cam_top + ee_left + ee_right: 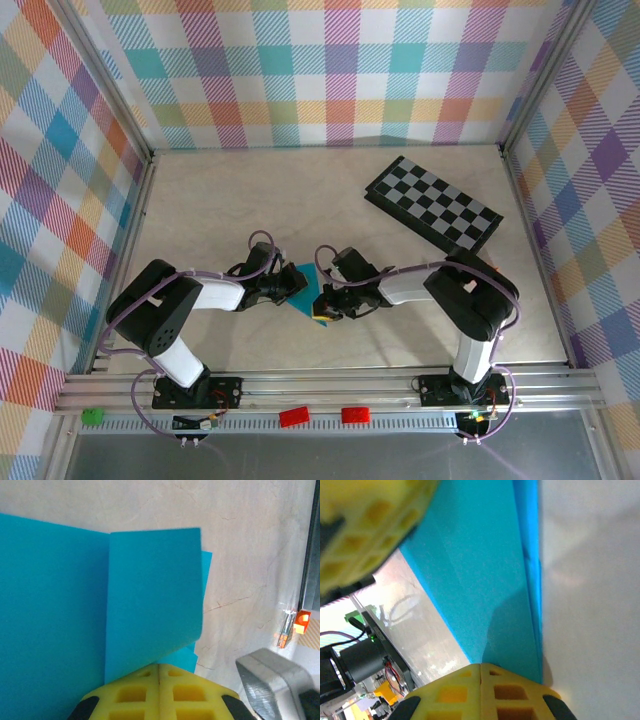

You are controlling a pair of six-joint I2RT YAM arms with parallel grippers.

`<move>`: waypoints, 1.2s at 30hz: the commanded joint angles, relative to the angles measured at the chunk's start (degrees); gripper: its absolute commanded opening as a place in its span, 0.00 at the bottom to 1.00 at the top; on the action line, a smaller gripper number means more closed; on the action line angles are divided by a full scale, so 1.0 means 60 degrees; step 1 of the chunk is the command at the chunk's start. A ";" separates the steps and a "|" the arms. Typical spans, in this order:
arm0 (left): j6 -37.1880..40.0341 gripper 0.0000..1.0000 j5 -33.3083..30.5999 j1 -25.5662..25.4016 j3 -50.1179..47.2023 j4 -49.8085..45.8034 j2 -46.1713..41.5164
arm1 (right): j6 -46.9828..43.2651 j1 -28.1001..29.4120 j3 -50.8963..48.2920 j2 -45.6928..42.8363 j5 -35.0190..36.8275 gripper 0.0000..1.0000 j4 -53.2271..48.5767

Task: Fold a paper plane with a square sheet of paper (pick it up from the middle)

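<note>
From above, the thin cyan-blue square sheet of paper (303, 290) sits on the pale table (250, 200), close to the near edge and right between the two arms. It is already partly folded. The left gripper (288, 288) and the right gripper (322, 298) meet at it from each side. A black-and-grey checkered board (435, 205) lies well apart, at the back right.

From the left wrist, the yellow fingers (130, 695) are pressed tight together. One blue flap stands up and its bottom edge runs into them, so they seem to pinch the paper (the exact spot is hidden).

From the right wrist, its yellow fingers (450, 695) are also squeezed together, with the layered paper edge going down into them.

If the arms pull away from each other, the thin paper could rip. If one pinch is weak, the paper could slip and the fold would come out crooked.

I cannot read any words or labels anywhere.
</note>
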 commanded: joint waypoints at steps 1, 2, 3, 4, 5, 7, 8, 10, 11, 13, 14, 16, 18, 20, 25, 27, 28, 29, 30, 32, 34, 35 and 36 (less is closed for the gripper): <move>0.0012 0.00 -0.0595 -0.0018 -0.0388 -0.0968 0.0310 | -0.0135 0.0178 -0.0458 -0.0245 -0.0049 0.04 -0.1096; 0.0005 0.00 -0.0595 -0.0018 -0.0381 -0.0968 0.0333 | -0.0142 0.0205 -0.0543 -0.0302 -0.0050 0.04 -0.1104; -0.0001 0.00 -0.0595 -0.0018 -0.0374 -0.0968 0.0342 | -0.0145 0.0236 -0.0616 -0.0342 -0.0059 0.04 -0.1089; -0.0002 0.00 -0.0585 -0.0018 -0.0360 -0.0968 0.0355 | -0.0142 0.0285 -0.0692 -0.0398 -0.0038 0.04 -0.1087; 0.0005 0.00 -0.0588 -0.0018 -0.0359 -0.0968 0.0366 | -0.0117 0.0310 -0.0778 -0.0452 -0.0018 0.04 -0.1082; 0.0000 0.00 -0.0580 -0.0018 -0.0344 -0.0957 0.0382 | -0.0117 0.0330 -0.0892 -0.0522 0.0004 0.04 -0.1054; -0.0002 0.00 -0.0580 -0.0018 -0.0333 -0.0953 0.0398 | -0.0116 0.0328 -0.0927 -0.0564 0.0060 0.04 -0.1106; -0.0002 0.00 -0.0552 -0.0018 -0.0315 -0.0953 0.0414 | -0.0095 0.0341 -0.1002 -0.0642 0.0089 0.04 -0.1057; -0.0002 0.00 -0.0551 -0.0018 -0.0306 -0.0953 0.0418 | -0.0093 0.0341 -0.1011 -0.0683 0.0102 0.04 -0.1062; -0.0002 0.00 -0.0551 -0.0018 -0.0315 -0.0964 0.0398 | -0.0108 0.0368 -0.1027 -0.0751 0.0100 0.04 -0.1013; 0.0005 0.00 -0.0555 -0.0018 -0.0315 -0.0969 0.0407 | -0.0109 0.0370 -0.1011 -0.0768 0.0118 0.05 -0.1025; 0.0012 0.00 -0.0537 -0.0018 -0.0300 -0.0968 0.0397 | -0.0109 0.0385 -0.0996 -0.0699 0.0140 0.05 -0.1154; 0.0016 0.00 -0.0516 -0.0018 -0.0300 -0.0942 0.0379 | -0.0071 0.0402 -0.1095 -0.0606 0.0120 0.04 -0.1160; 0.0012 0.00 -0.0522 -0.0018 -0.0343 -0.0883 0.0385 | 0.0014 0.0414 -0.1217 -0.0575 0.0163 0.04 -0.1095; -0.0002 0.00 -0.0449 -0.0018 -0.0417 -0.0709 0.0379 | 0.0084 0.0414 -0.1383 -0.1099 0.0149 0.04 -0.1119; -0.0002 0.00 -0.0449 -0.0018 -0.0454 -0.0648 0.0359 | 0.0063 0.0422 -0.1395 -0.1549 0.0143 0.04 -0.1237; -0.0002 0.00 -0.0438 -0.0018 -0.0469 -0.0606 0.0348 | 0.0022 0.0402 -0.1334 -0.1843 0.0184 0.04 -0.1364; -0.0013 0.00 -0.0423 -0.0026 -0.0487 -0.0546 0.0335 | -0.0031 0.0388 -0.1245 -0.2107 0.0195 0.04 -0.1490; -0.0024 0.00 -0.0406 -0.0018 -0.0505 -0.0484 0.0345 | -0.0101 0.0351 -0.1151 -0.2335 0.0214 0.04 -0.1635; -0.0046 0.00 -0.0390 -0.0018 -0.0535 -0.0401 0.0338 | -0.0262 0.0232 -0.0859 -0.2768 0.0388 0.03 -0.2045; -0.0060 0.00 -0.0390 -0.0018 -0.0577 -0.0329 0.0325 | -0.0388 0.0052 -0.0621 -0.2913 0.0530 0.04 -0.2184; -0.0090 0.00 -0.0390 -0.0031 -0.0600 -0.0275 0.0334 | -0.0447 -0.0053 -0.0466 -0.2858 0.0568 0.04 -0.2245; -0.0104 0.00 -0.0379 -0.0035 -0.0608 -0.0240 0.0342 | -0.0491 -0.0142 -0.0334 -0.2769 0.0607 0.04 -0.2268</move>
